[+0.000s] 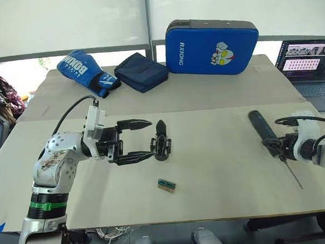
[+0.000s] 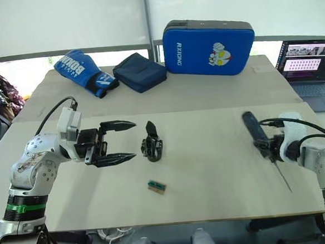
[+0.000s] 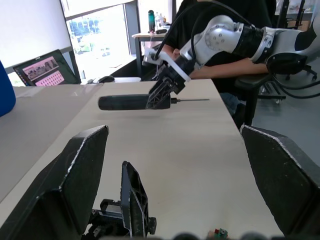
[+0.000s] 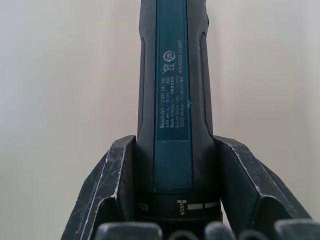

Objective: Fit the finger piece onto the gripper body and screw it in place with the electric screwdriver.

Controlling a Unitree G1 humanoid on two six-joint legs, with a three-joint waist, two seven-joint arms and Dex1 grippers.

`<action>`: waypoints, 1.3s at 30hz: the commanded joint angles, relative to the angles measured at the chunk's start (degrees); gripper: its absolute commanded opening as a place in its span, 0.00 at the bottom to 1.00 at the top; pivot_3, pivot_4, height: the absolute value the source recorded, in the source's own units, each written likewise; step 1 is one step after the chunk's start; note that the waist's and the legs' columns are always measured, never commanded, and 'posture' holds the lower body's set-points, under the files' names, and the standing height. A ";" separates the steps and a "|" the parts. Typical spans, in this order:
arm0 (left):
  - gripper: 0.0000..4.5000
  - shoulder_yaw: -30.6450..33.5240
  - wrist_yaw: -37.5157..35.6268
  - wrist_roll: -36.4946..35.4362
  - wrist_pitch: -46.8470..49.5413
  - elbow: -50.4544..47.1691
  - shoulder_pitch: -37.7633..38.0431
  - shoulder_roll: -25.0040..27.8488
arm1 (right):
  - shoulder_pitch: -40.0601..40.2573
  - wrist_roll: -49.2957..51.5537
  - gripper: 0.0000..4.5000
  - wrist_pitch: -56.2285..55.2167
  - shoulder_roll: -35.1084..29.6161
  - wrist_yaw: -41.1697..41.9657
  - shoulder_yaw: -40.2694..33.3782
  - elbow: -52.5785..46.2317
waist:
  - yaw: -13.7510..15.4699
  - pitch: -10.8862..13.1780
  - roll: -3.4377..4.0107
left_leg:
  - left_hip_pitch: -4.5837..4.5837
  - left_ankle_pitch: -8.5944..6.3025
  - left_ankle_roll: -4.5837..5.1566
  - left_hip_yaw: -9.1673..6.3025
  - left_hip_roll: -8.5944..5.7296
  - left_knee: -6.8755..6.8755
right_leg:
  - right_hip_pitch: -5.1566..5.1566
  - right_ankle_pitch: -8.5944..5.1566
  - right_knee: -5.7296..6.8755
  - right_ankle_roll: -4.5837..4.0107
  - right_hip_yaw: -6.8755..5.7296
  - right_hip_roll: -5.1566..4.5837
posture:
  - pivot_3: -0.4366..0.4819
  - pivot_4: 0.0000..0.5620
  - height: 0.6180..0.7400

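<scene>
Gripper body [image 1: 161, 144] sat just off L gripper [image 1: 147, 138], jaws wide, empty; R gripper [image 1: 277, 146] clamped screwdriver [image 1: 263, 128] — approach square, w/ care.

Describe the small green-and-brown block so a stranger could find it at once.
Start at the tan table and find the gripper body, the small black mechanism near the left hand. Toward the table's near edge from it lies the little block, alone on bare tabletop. It is the one green-and-brown thing among black parts.
</scene>
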 commanded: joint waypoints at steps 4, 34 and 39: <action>1.00 1.60 -2.13 0.50 -4.39 0.53 1.73 1.07 | 5.88 3.46 0.43 3.64 -1.08 1.30 2.09 -21.37 | 0.38 0.00 -0.06 | 0.02 0.00 0.00 -0.04 0.01 0.01 | 0.05 0.00 -0.03 0.01 -0.03 0.01 | 0.48 0.27 1.00; 1.00 0.47 -0.21 -0.25 -4.15 -2.68 5.31 2.16 | -9.43 1.79 0.99 24.74 -18.64 17.03 22.78 -16.28 | 0.59 0.04 -0.11 | -0.11 -0.07 0.09 -0.01 0.02 0.50 | 0.07 0.11 -0.08 0.15 -0.01 0.00 | 0.48 0.27 1.00; 1.00 -0.48 -1.22 0.96 -6.06 -3.24 6.64 2.13 | -18.63 2.24 0.99 32.96 -14.17 14.94 27.90 -12.45 | 0.56 0.05 -0.11 | -0.13 -0.08 0.09 0.03 0.00 0.51 | 0.04 0.12 -0.09 0.15 0.01 -0.04 | 0.48 0.27 1.00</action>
